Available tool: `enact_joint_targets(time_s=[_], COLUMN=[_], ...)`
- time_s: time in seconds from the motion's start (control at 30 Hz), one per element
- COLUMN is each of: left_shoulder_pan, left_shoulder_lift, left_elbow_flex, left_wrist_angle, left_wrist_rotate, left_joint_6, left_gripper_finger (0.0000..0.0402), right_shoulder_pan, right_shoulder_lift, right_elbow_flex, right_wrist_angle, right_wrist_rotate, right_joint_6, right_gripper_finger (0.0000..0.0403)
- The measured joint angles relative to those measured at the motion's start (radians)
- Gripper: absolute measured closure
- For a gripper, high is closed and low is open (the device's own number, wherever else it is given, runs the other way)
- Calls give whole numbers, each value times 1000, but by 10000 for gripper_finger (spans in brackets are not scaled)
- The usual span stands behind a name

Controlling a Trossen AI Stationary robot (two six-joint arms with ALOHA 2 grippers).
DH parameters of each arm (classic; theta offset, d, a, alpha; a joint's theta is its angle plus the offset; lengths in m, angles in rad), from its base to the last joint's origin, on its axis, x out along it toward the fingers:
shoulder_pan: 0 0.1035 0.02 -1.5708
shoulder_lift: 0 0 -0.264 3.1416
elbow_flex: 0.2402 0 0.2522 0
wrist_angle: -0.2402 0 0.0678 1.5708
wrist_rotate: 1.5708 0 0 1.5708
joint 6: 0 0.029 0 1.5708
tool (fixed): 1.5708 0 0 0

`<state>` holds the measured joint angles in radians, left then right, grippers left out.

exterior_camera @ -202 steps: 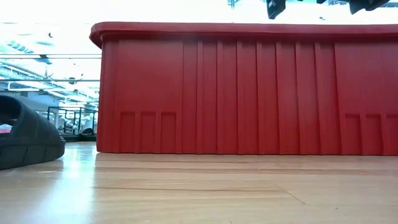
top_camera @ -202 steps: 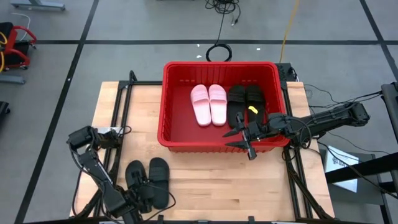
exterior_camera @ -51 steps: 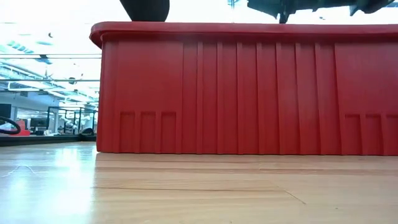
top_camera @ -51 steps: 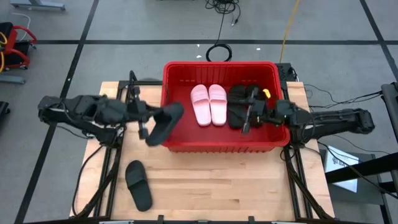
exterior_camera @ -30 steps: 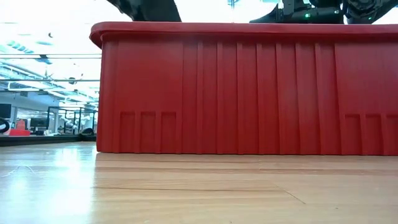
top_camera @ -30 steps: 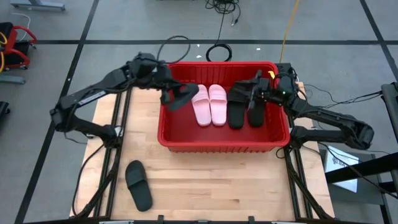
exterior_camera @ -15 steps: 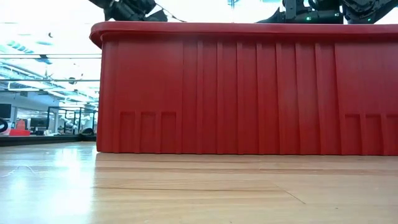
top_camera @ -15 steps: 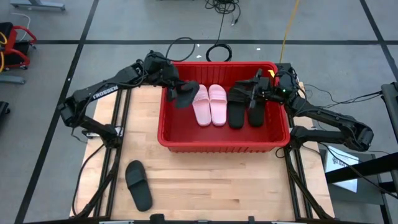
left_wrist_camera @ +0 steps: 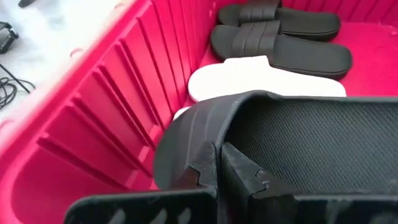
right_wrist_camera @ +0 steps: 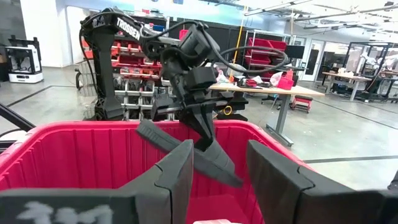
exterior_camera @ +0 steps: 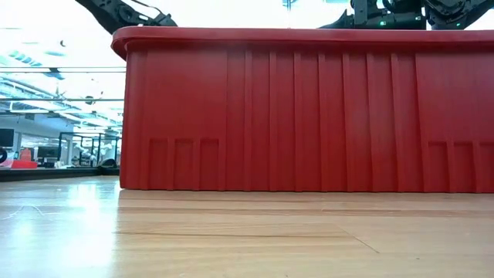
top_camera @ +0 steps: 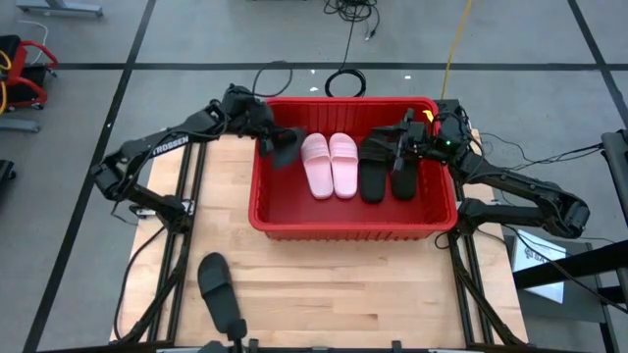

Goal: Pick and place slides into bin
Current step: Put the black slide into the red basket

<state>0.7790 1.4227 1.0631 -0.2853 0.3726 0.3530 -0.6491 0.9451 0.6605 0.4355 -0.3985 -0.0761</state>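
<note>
In the overhead view we see the bin (top_camera: 285, 227) on the far half of the worktop (top_camera: 353, 284), a little right of centre. Four slides lie flat inside it: a pink pair (top_camera: 331, 165) near the middle, side by side and touching, and a black pair (top_camera: 385, 169) just beside them toward 3 o'clock.

Our left tool (top_camera: 267, 135) reaches over the bin's rim at about 10 o'clock and is clamped on a fifth slide, a black one (top_camera: 286, 145), which hangs tilted above the bin's floor beside the pink pair. In the left wrist view that held slide (left_wrist_camera: 261, 134) fills the foreground, its edge pinched between the dark fingers (left_wrist_camera: 239, 177), with the ribbed red wall (left_wrist_camera: 112, 118) alongside, one pink slide (left_wrist_camera: 249, 78) beyond it, and the black pair (left_wrist_camera: 280, 34) farther off.

Our right tool (top_camera: 407, 147) sits over the bin toward 2 o'clock, above the black pair. In the right wrist view its fingers (right_wrist_camera: 177, 168) stand apart with nothing between them, and it looks across the bin at the left arm (right_wrist_camera: 186, 62) holding its slide (right_wrist_camera: 186, 152).

The sixth slide, black (top_camera: 218, 294), lies alone on the worktop at about 7 o'clock, well apart from the bin, near the front edge.

From the low view the bin's ribbed side (exterior_camera: 309, 116) fills most of the frame, with parts of both arms just above its rim.
</note>
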Motion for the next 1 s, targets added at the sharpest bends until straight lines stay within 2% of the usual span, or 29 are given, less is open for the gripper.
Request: enact_joint_targets(time_s=[0.3,0.57,0.73,0.87,1.0], left_shoulder_pan=[-11,-22,-35,-55,-72], left_shoulder_lift=[0,55,70,76,89], left_elbow_flex=[-38,-30,26,107,202], left_wrist_angle=[61,99,16,-132,-244], left_wrist_rotate=[-2,-99,-144,-213,-232], left_joint_6=[1,5,30,78,84], left_gripper_finger=[401,401,401,401,401], right_shoulder_pan=[0,0,0,0,0], right_shoulder_lift=[16,69,80,80,80], right_elbow_flex=[0,0,0,0,0], right_wrist_angle=[9,20,35,36,37], right_wrist_rotate=[0,0,0,0,0], right_joint_6=[-24,-36,-34,-30,-24], right_gripper_finger=[261,261,261,261,261])
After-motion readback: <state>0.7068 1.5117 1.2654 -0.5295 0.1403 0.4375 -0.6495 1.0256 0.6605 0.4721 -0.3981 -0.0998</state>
